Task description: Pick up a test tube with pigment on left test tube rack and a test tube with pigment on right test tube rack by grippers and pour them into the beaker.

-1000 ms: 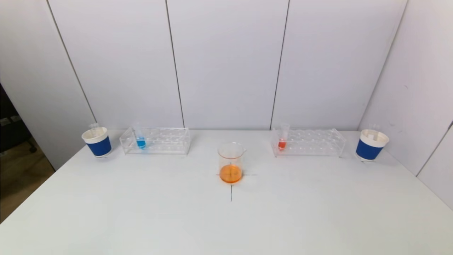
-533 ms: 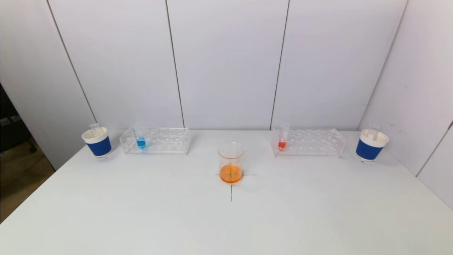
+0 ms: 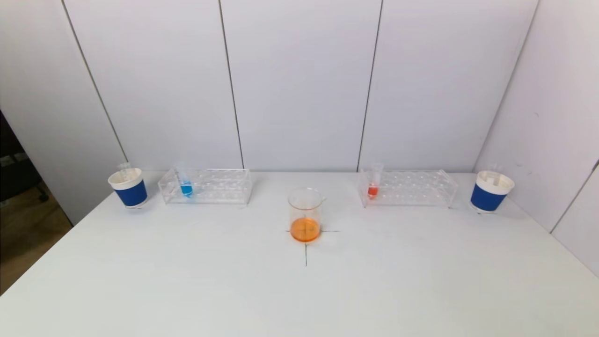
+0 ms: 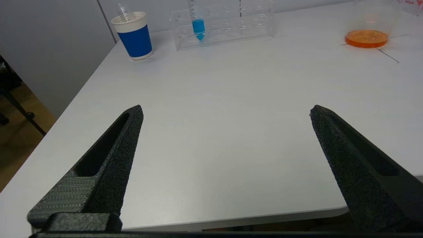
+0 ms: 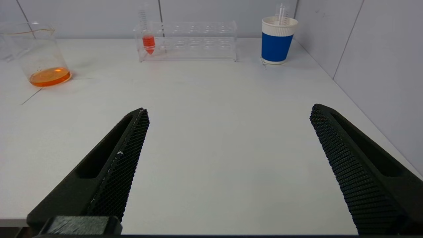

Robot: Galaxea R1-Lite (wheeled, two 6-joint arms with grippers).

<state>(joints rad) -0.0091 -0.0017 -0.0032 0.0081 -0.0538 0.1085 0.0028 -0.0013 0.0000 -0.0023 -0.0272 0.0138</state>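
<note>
Two grippers sit back at the near edge of the white table [image 3: 299, 290], out of the head view and seen only through their own wrist cameras. Left gripper [image 4: 224, 112] has its black fingers spread wide with nothing between them, hovering over bare tabletop well short of everything on it. Right gripper [image 5: 228, 110] is likewise released, its two textured fingers wide apart and empty above the table's near right part. Out from the left gripper, toward the far left of the table, stands the left test tube rack [image 3: 206, 186], a clear plastic block, with the blue test tube [image 3: 186, 185] upright in a hole near its left end, blue pigment in its pointed bottom. Just beyond that rack's left end is a blue-and-white paper cup [image 3: 129, 187] holding a clear tube or dropper; which one cannot be told. Out from the right gripper, at the far right, stands the right test tube rack [image 3: 408, 188], also clear, with the red test tube [image 3: 374, 185] upright near its left end, red pigment at its tip. A second blue-and-white cup [image 3: 489, 192] stands past that rack's right end, near the wall, also with a clear tube in it. Between the two racks and a little nearer the robot, the beaker [image 3: 305, 214] stands upright on a black cross mark [image 3: 306, 255] drawn on the table, holding a shallow layer of orange liquid.
</note>
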